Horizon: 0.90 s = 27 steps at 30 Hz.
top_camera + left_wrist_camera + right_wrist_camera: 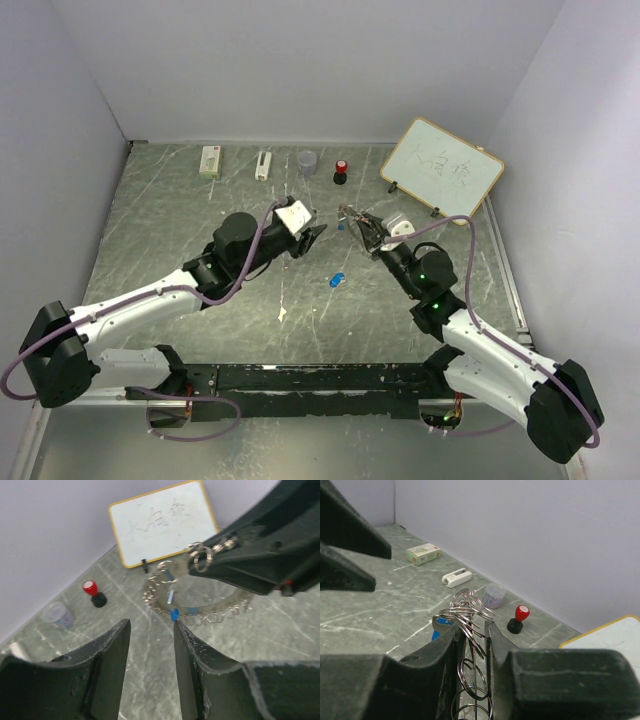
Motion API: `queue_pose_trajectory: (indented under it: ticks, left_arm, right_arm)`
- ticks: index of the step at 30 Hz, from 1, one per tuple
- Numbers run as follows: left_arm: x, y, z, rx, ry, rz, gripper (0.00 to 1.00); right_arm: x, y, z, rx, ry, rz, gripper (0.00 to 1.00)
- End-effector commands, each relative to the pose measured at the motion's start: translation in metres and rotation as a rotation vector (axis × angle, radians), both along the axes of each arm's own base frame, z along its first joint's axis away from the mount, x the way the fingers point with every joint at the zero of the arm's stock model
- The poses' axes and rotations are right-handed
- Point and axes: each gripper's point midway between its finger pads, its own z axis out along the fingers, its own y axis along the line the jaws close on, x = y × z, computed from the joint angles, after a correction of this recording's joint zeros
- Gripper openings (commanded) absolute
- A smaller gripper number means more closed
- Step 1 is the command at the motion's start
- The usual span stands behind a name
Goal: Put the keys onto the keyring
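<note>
My right gripper (358, 226) is shut on the keyring (352, 217) and holds it above the table. In the right wrist view the keyring (468, 607) and its small rings stand up between the jaws of the right gripper (472, 628). A blue-headed key (439, 626) hangs at the ring beside the left finger. In the left wrist view the keyring (151, 599) faces me with a blue key (174, 614) at its lower edge. My left gripper (150, 626) is open and empty, just short of the ring. It also shows in the top view (312, 238). Another blue key (336, 280) lies on the table.
A whiteboard (440, 165) leans at the back right. Along the back stand a red-and-black knob (341, 170), a clear small cup (307, 160), a white clip (263, 165) and a green-white box (210, 160).
</note>
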Motion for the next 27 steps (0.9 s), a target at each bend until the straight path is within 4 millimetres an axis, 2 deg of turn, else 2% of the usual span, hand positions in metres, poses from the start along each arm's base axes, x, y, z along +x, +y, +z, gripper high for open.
queue_pose_trajectory:
  ticks: [1, 6, 14, 21, 27]
  left_arm:
    - [-0.035, -0.009, 0.024, -0.146, -0.053, -0.194, 0.51]
    - [-0.039, -0.002, 0.012, -0.163, -0.068, -0.185, 0.52]
    - [-0.021, 0.001, 0.013, -0.22, 0.006, -0.113, 0.54]
    - [-0.006, -0.01, 0.023, -0.24, 0.081, -0.118, 0.54]
    - [-0.003, -0.023, 0.026, -0.236, 0.11, -0.154, 0.54]
  right_arm:
    - [-0.005, 0.009, 0.028, 0.065, -0.065, 0.064, 0.0]
    - [-0.009, 0.016, 0.032, 0.075, -0.068, 0.111, 0.0]
    - [-0.017, 0.024, 0.032, 0.075, -0.076, 0.169, 0.0]
    - [-0.02, 0.027, 0.033, 0.074, -0.08, 0.193, 0.0]
    - [-0.02, 0.028, 0.032, 0.077, -0.077, 0.201, 0.0]
